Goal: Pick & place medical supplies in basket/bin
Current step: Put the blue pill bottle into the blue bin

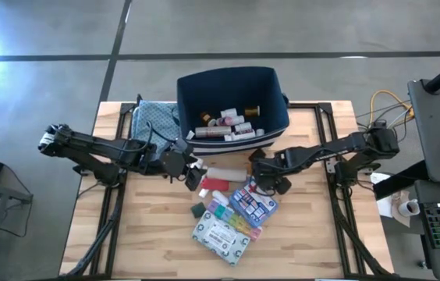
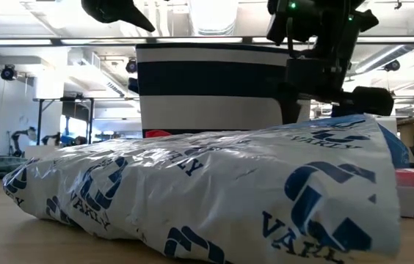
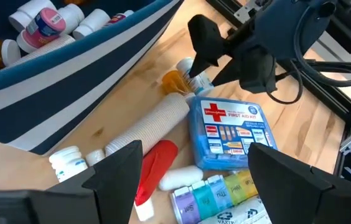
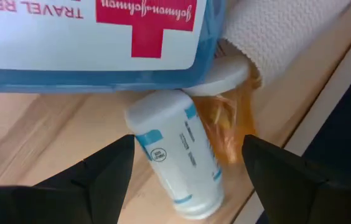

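The navy bin point(image 1: 232, 105) stands at the table's far middle with several pill bottles inside point(image 3: 45, 22). In front of it lie a gauze roll point(image 3: 154, 121), a red tube point(image 3: 154, 168), a blue first-aid pouch point(image 3: 228, 130), a pill organiser point(image 3: 216, 193) and a grey-white packet point(image 1: 221, 238). My right gripper point(image 4: 185, 180) hangs open, pointing down. Its fingers stand on either side of a small white bottle point(image 4: 178, 152), which lies beside an orange bottle point(image 4: 228, 124) at the pouch's far edge. My left gripper point(image 3: 194, 180) is open above the red tube, touching nothing.
A blue patterned cloth point(image 1: 154, 121) lies left of the bin. A small white bottle point(image 3: 70, 162) lies near the bin's base. In the low view the packet point(image 2: 207, 191) fills the foreground. Bare wood shows along the table's near edge and both sides.
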{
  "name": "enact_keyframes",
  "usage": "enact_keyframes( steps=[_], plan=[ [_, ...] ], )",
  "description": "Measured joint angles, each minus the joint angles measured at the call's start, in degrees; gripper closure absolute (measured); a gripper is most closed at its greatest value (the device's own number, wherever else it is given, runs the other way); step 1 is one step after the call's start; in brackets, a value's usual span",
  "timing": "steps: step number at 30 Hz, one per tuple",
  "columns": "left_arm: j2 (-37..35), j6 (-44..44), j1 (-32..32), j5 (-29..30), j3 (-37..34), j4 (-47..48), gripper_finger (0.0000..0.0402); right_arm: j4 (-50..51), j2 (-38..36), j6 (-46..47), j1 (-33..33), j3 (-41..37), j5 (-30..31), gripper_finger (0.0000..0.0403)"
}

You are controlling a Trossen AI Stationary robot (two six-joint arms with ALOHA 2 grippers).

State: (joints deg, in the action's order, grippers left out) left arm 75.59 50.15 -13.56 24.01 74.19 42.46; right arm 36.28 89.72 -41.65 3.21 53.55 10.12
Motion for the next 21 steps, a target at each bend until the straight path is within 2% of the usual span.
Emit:
enact_keyframes(
  steps=[4, 8, 17, 21],
  plan=[
    [0.0, 0.1, 0.0, 0.0, 0.0, -0.2, 0.0132, -0.1, 1.4, 0.7, -1.1, -0.1, -0.6, 0.0117],
    [0.0, 0.4, 0.0, 0.0, 0.0, -0.4, 0.0132, -0.2, 3.8, 3.9, -2.8, -0.2, -4.4, 0.0117],
    [0.0, 1.7, 0.0, 0.0, 0.0, -0.4, 0.0132, 0.9, 6.9, 14.6, -3.5, -0.6, -4.3, 0.0118],
    [0.0, 1.7, 0.0, 0.0, 0.0, -0.4, 0.0132, 1.5, 7.4, 20.2, -3.5, -0.7, -4.3, 0.0131]
  ],
)
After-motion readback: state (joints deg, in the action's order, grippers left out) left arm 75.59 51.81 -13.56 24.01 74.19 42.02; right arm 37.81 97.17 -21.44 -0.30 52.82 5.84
